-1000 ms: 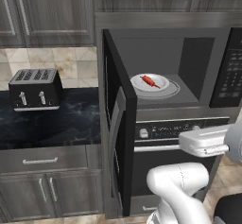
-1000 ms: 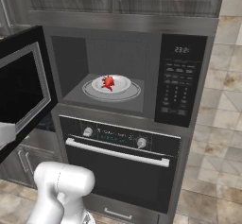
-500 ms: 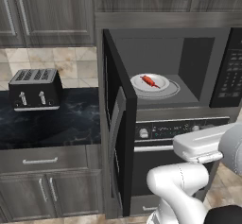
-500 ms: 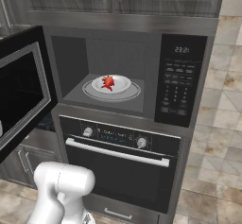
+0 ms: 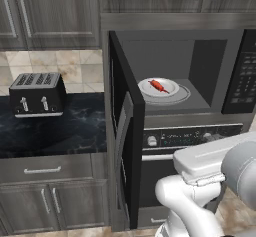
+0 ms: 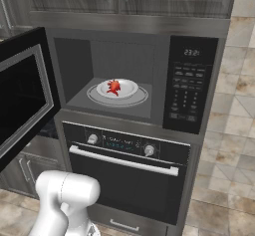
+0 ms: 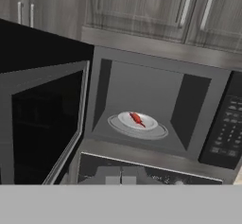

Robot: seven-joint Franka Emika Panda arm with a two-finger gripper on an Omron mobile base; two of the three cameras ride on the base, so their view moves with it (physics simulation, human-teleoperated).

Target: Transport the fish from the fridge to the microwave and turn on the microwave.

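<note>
With the microwave (image 6: 134, 75) door wide open, I see the fish (image 6: 114, 86) on its plate (image 6: 127, 89) inside. Gripper pressed together, empty.

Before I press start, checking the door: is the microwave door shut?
No, the microwave door stands wide open, the fish visible on its plate.

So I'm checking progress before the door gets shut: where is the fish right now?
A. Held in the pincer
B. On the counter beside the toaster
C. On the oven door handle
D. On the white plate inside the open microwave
D: the red-orange fish lies on the white plate on the turntable inside the microwave, whose door stands swung open.
</note>
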